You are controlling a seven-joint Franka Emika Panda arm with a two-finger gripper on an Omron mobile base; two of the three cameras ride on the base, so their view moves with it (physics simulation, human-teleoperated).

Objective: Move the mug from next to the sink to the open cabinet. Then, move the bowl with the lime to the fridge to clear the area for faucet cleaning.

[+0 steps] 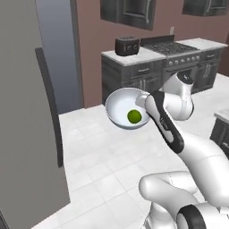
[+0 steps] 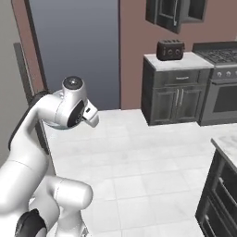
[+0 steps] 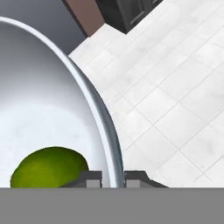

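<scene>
No legible markings. Fingers [image 3: 112, 178] pinch the bowl [image 1: 120, 104] rim, held above floor; lime [image 1: 134, 116] inside, just beside them.

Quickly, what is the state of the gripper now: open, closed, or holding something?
Gripper: closed on the rim of the bowl, which carries the lime.

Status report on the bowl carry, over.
Gripper shut on the bowl rim. Lime inside, bowl held above the floor. Fridge door close on the left, nothing between.
</scene>
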